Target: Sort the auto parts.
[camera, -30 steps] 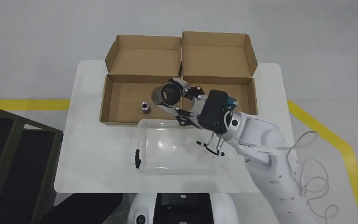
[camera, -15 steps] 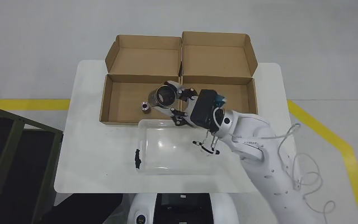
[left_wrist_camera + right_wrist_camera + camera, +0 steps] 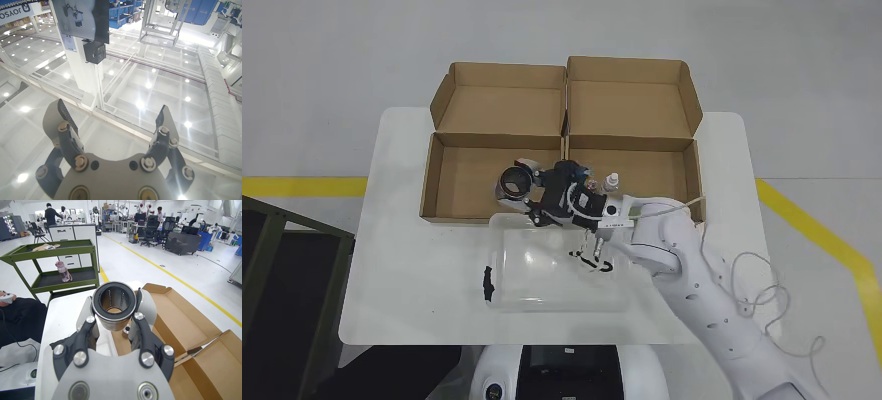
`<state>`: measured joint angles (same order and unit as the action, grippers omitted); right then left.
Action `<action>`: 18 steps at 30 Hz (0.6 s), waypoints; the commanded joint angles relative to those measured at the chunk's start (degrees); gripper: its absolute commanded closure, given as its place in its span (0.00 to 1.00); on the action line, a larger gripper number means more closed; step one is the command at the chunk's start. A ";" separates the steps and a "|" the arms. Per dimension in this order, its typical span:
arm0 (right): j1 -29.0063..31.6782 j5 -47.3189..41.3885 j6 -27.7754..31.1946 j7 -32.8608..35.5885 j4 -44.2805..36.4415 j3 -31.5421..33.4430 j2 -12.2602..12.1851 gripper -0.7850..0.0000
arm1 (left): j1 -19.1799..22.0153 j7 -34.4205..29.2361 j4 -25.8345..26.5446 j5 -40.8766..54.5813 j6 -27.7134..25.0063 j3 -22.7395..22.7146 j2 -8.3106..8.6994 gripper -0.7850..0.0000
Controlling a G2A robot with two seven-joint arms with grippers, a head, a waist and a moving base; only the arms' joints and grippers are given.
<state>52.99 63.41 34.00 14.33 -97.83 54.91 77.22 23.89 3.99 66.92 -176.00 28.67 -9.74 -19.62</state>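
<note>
White counter (image 3: 392,280) carries our work. Our right tool (image 3: 525,190) pinches the cylindrical bearing (image 3: 512,181) above the left box (image 3: 457,175) at eleven o'clock, high over a small metal part (image 3: 125,332). We judge it will be released there. Our left tool (image 3: 113,121) is spread and empty, pointing to the ceiling.

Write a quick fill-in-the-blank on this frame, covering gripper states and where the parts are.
1. The right gripper is ____ on the cylindrical bearing.
2. The left gripper is ____ and holds nothing.
3. The small metal part lies inside a ____ box.
Missing words: shut; open; cardboard.
</note>
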 commanded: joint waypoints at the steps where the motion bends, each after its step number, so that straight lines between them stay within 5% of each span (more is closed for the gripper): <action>1: -0.60 0.43 -0.56 0.40 1.17 -0.61 0.16 1.00 | 0.00 0.00 0.00 0.00 0.00 0.00 0.00 0.00; 18: -7.83 2.57 -2.71 1.21 15.77 -6.50 2.35 1.00 | 0.00 0.00 0.00 0.00 0.00 0.00 0.00 0.00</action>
<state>45.51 65.97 31.39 15.56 -82.71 48.63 79.45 23.89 3.99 66.92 -176.00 28.67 -9.74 -19.62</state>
